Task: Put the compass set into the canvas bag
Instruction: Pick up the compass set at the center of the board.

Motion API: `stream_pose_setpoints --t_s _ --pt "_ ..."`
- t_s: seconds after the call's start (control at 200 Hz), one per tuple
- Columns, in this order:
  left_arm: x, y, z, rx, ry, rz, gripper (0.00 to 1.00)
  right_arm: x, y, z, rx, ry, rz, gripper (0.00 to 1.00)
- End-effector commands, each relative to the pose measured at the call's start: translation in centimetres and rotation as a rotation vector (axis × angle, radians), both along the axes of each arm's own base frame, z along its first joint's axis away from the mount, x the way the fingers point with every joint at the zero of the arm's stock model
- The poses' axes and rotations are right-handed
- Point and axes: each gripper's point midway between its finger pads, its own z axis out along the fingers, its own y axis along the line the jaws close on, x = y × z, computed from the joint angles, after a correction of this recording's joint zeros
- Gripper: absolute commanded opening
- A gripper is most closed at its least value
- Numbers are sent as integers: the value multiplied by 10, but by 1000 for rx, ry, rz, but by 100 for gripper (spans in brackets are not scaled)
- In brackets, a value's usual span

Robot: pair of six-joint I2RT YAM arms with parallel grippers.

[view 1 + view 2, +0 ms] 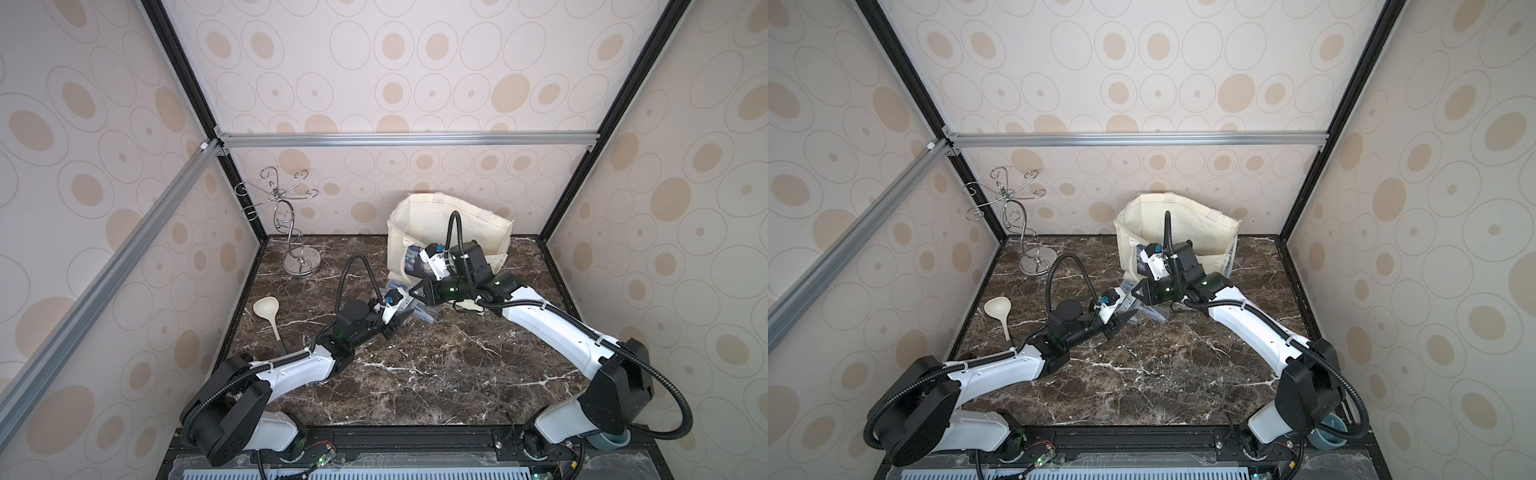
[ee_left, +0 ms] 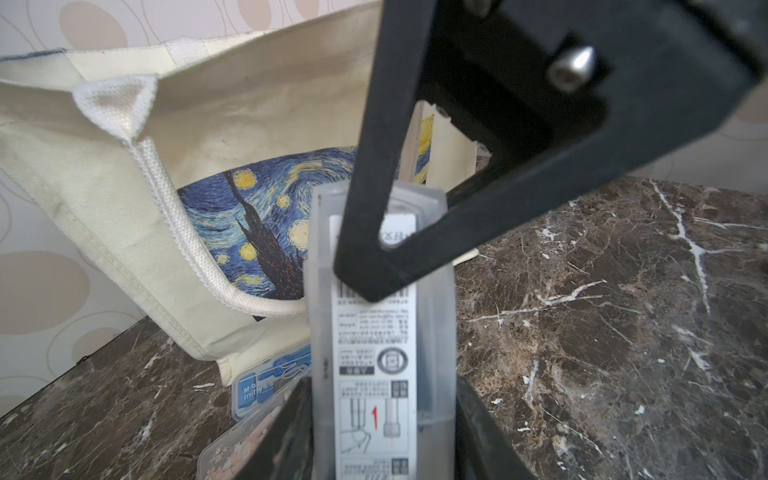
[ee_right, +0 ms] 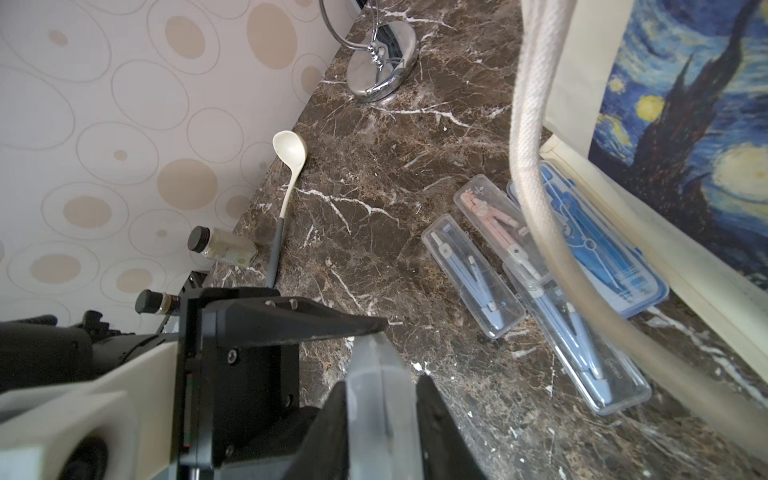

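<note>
Here the left gripper point(image 2: 382, 380) is closed on the frosted compass case point(image 2: 374, 332), its jaws pressed against the case's two long sides near one end. The white printed label runs away from that gripper's fingertips. At the case's far end, straight ahead of the left gripper, the right gripper point(image 3: 384, 382) has its jaws drawn in against both faces of the same case, so the case spans between the two grippers. One black right finger point(image 2: 374, 187) crosses over the label.

The case is outside the canvas bag point(image 1: 415, 216), which stands just beyond both grippers with its Starry Night print point(image 2: 257, 232) facing them. The bag's white rope handle point(image 3: 528, 124) hangs close beside the right gripper.

Below and ahead of the right gripper, four more compass cases lie on the marble table point(image 1: 415, 374) against the foot of the bag: a blue-lidded case point(image 3: 590, 245), a pink one point(image 3: 494, 220) and two clear ones point(image 3: 473, 274) holding blue compasses.

Farther off, past the left gripper's outer side, are a cream ladle point(image 1: 268, 311), a chrome wire stand point(image 1: 291, 232) and a small glass bottle point(image 3: 220, 247).
</note>
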Motion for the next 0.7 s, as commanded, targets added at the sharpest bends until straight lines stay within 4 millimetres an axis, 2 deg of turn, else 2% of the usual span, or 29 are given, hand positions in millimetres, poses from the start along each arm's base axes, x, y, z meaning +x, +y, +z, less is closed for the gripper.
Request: stream_pose_setpoints --t_s 0.0,0.135,0.245,0.31,0.335,0.355,0.37,0.5,0.61,0.695 --pt "-1 -2 24 -60 -60 -3 45 2 8 7 28 -1 10 23" --pt "-2 -1 24 -58 -60 -1 49 3 8 8 30 -2 6 20" --pt "-4 0 22 -57 -62 -7 60 4 8 10 32 -9 7 16" --pt "-3 2 23 -63 -64 6 73 5 9 13 34 -15 6 16" --pt "-4 3 24 -65 -67 11 83 5 9 14 33 -18 7 15" --pt "-3 5 24 -67 -69 19 97 6 9 14 32 -20 6 15" --pt "-3 6 24 -68 -68 24 99 6 8 15 28 -23 5 15" --pt "-5 20 32 -109 -80 86 100 11 6 25 -2 -58 2 15" --pt "-3 35 37 -154 -21 168 100 18 4 48 -32 -126 2 15" --pt "6 42 28 -141 84 248 100 28 2 73 -57 -201 -8 16"
